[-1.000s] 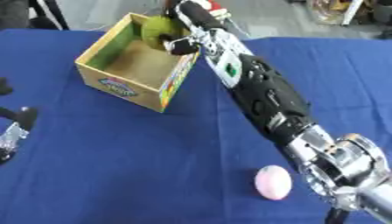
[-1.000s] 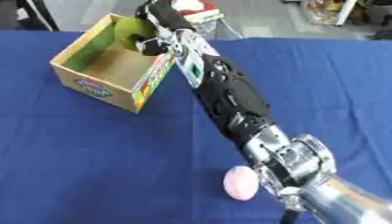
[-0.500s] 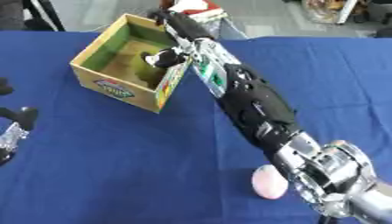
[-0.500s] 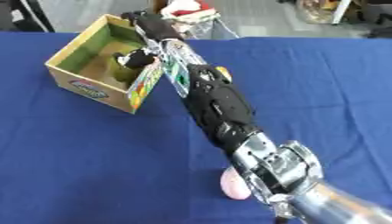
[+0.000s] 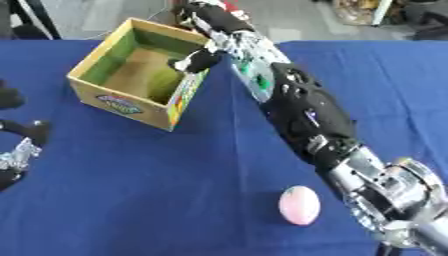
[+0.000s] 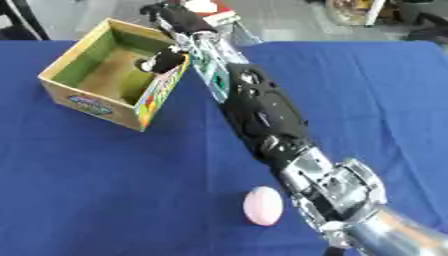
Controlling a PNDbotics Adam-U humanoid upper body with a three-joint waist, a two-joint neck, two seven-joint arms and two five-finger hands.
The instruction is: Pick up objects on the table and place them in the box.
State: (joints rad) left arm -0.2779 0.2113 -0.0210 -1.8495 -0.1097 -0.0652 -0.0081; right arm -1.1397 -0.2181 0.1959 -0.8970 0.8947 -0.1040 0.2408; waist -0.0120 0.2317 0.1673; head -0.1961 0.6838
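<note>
- Near the front of the blue tabletop [image 5: 131,200], well apart from the box [image 5: 140,92], lies a pink egg-shaped object [image 5: 299,205], on its own and touched by nothing.
- Toward the far left of the tabletop stands the box, an open cardboard carton with green inner walls and a printed label on its near side; something greenish shows at its bottom, too blurred to make out.
- At the box's right-hand rim hangs the right hand [image 5: 198,60], reached by the long black and silver arm that crosses from the near right corner; its dark fingers curl inward over the wall, and whether they hold anything cannot be told.
- Just beyond the box, past the far edge of the tabletop, a red and white thing shows behind the right arm.
- Left of the box, at the view's left edge, the left hand [image 5: 17,155] shows only in part, low and near the tabletop; its fingers cannot be read.
</note>
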